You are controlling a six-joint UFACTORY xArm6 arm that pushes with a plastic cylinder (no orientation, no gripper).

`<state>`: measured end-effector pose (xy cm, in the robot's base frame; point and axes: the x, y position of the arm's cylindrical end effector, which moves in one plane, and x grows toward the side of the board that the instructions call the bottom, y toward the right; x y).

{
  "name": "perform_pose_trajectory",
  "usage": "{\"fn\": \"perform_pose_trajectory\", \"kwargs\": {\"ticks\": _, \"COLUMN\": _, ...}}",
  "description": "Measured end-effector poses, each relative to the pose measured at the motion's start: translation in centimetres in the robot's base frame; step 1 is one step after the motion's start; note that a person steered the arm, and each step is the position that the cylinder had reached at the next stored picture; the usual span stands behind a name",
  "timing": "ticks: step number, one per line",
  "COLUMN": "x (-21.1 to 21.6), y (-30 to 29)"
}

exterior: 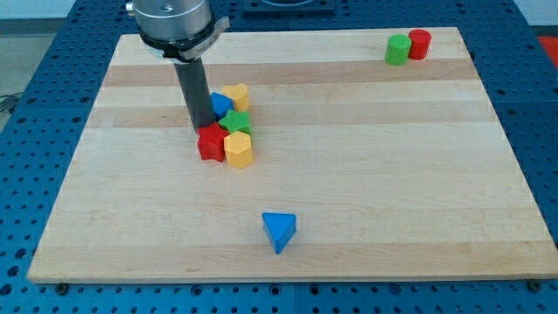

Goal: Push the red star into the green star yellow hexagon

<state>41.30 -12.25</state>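
Observation:
The red star [210, 143] lies left of centre on the wooden board [366, 183], touching the yellow hexagon [239, 149] on its right. The green star [235, 122] sits just above them, touching both. My tip [200, 131] stands at the red star's upper left edge, touching it. A blue block [220, 103] sits just right of the rod, partly hidden by it, and a yellow block [236, 95] lies above the green star.
A blue triangle [279, 230] lies near the view's bottom centre. A green block [398, 49] and a red block [419, 43] stand together at the view's top right corner of the board.

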Motion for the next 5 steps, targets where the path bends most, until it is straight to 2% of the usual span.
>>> {"fn": "perform_pose_trajectory", "kwargs": {"ticks": 1, "x": 3.0, "y": -5.1}}
{"fn": "perform_pose_trajectory", "kwargs": {"ticks": 2, "x": 4.3, "y": -5.6}}
{"fn": "perform_pose_trajectory", "kwargs": {"ticks": 3, "x": 5.2, "y": -3.9}}
{"fn": "perform_pose_trajectory", "kwargs": {"ticks": 4, "x": 1.5, "y": 2.3}}
{"fn": "perform_pose_trajectory", "kwargs": {"ticks": 5, "x": 1.5, "y": 1.9}}
